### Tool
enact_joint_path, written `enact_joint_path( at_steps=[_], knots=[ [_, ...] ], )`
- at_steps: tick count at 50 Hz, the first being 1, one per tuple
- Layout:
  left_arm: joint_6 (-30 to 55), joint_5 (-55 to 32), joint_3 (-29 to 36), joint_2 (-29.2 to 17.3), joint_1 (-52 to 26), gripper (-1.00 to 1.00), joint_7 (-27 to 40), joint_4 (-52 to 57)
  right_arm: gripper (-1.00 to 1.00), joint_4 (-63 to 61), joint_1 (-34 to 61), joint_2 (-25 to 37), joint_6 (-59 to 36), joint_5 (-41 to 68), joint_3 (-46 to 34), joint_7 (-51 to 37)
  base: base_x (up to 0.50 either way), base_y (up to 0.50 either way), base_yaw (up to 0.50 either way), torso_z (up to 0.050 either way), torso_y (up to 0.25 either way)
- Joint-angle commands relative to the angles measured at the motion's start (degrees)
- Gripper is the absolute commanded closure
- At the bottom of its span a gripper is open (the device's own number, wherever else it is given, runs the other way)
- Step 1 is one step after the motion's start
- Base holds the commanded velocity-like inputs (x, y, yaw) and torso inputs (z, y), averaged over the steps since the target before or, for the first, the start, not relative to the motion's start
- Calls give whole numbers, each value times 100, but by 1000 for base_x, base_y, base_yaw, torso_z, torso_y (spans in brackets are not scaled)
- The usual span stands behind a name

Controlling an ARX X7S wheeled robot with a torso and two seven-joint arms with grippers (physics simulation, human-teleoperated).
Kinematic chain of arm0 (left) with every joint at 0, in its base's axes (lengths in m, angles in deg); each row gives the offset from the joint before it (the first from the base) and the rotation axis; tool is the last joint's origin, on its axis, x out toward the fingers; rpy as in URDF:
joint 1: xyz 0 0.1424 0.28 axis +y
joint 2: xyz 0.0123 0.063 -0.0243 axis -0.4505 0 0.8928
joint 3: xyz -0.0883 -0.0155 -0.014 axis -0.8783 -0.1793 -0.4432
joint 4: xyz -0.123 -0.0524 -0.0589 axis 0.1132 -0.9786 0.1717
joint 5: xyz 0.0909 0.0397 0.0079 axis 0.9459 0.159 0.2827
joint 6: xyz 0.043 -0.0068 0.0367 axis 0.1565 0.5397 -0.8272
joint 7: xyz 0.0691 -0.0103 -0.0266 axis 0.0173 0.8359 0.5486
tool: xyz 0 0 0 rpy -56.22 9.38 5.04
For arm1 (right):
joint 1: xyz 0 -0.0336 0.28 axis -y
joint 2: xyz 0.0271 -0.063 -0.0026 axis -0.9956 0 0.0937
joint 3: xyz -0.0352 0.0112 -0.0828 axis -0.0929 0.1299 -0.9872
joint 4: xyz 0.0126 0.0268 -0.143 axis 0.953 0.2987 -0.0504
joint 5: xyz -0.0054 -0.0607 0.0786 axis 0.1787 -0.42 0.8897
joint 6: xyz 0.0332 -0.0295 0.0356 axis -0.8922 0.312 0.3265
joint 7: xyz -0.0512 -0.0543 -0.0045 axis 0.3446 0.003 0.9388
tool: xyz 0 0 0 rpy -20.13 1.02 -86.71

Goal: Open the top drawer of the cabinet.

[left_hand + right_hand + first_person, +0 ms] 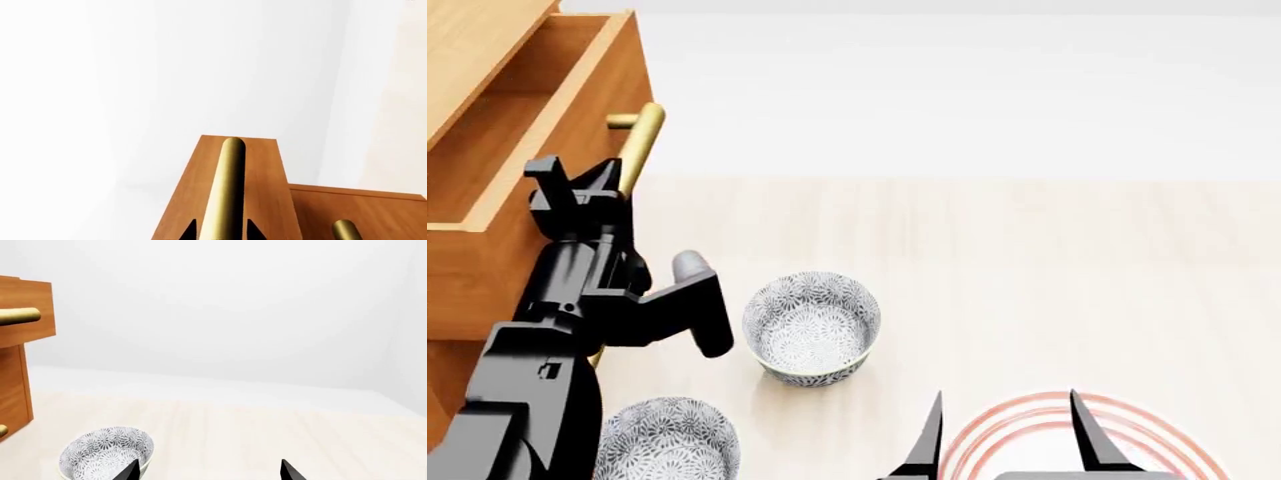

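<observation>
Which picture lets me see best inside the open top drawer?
The head view. It looks down into the top drawer, pulled out of the cabinet, showing its wooden inside. The left wrist view shows only its front and brass handle, up close. The right wrist view catches just a corner of the front.

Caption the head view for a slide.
Left gripper at the brass handle of the pulled-out top drawer; two patterned bowls nearby.

Plate on the floor at the front right; two bowls sit near the cabinet, below pulled-out top drawer.
</observation>
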Motion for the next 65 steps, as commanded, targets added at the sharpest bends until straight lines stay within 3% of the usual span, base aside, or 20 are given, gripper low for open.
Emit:
enact_joint_path(
  at_steps=[1,6,7,36,58,65],
  knots=[
    [34,429,90,89,121,100,114,310,-100,-32,-21,48,-8,52,8,-35,0,0,0,0,0],
    [60,437,111,100,115,100,70,322,-100,-16,-38,66,38,77,2,-33,0,0,0,0,4],
    [78,523,139,104,87,-100,213,275,-100,-40,-34,70,15,88,6,-36,0,0,0,0,0],
    [167,503,244,131,210,-100,-138,727,-100,117,-27,144,132,175,-34,-122,0,0,0,0,0],
    [924,1506,845,272,350,-100,-1811,2900,-100,-278,-71,266,-162,211,-17,-285,0,0,0,0,0],
    [1269,1999,961,316,204,-100,-2964,3998,-100,-431,-103,312,-255,238,-8,-317,0,0,0,0,0]
  ],
)
